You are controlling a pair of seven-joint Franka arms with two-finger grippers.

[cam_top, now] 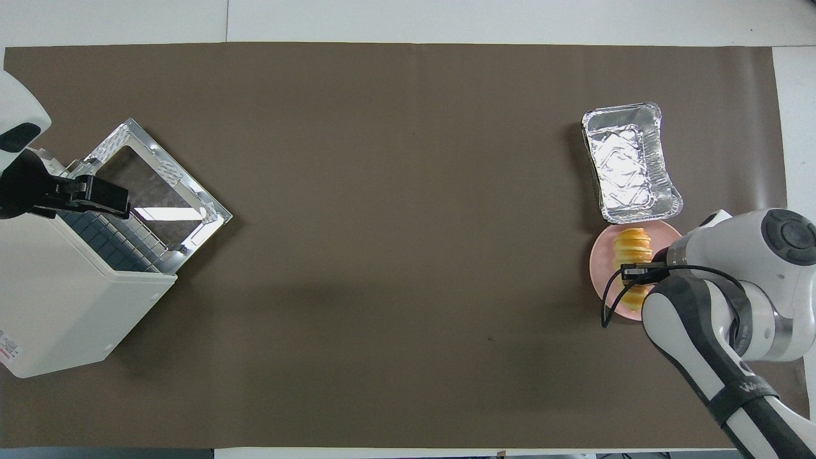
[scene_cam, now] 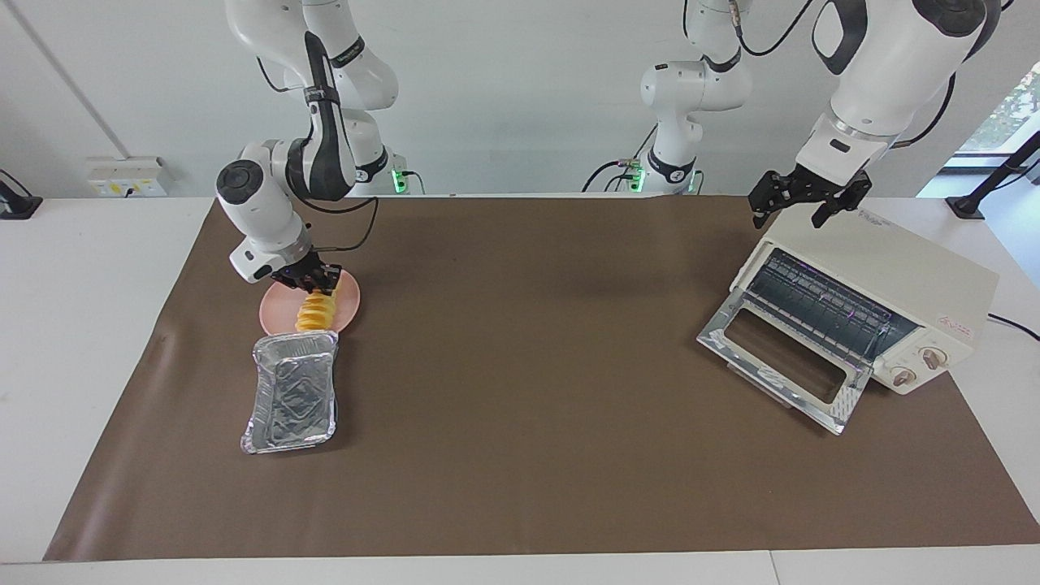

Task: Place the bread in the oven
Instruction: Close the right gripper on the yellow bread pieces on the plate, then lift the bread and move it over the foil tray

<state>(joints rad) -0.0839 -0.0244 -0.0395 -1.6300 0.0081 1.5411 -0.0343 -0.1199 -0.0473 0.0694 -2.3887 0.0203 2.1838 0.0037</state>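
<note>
The bread (scene_cam: 316, 314) is a ridged golden loaf lying on a round pink plate (scene_cam: 349, 302) toward the right arm's end of the table; it also shows in the overhead view (cam_top: 632, 245). My right gripper (scene_cam: 311, 282) is down at the loaf, over its middle (cam_top: 638, 275), and hides the part nearer to the robots. The cream-white oven (scene_cam: 910, 272) stands at the left arm's end, its glass door (scene_cam: 780, 367) dropped open and the wire rack showing. My left gripper (scene_cam: 806, 205) is open and empty, up over the oven's top (cam_top: 76, 193).
A crinkled silver foil tray (scene_cam: 292, 394) lies empty, touching the plate's edge farther from the robots; it also shows in the overhead view (cam_top: 629, 160). A brown mat (scene_cam: 520, 366) covers the table between plate and oven.
</note>
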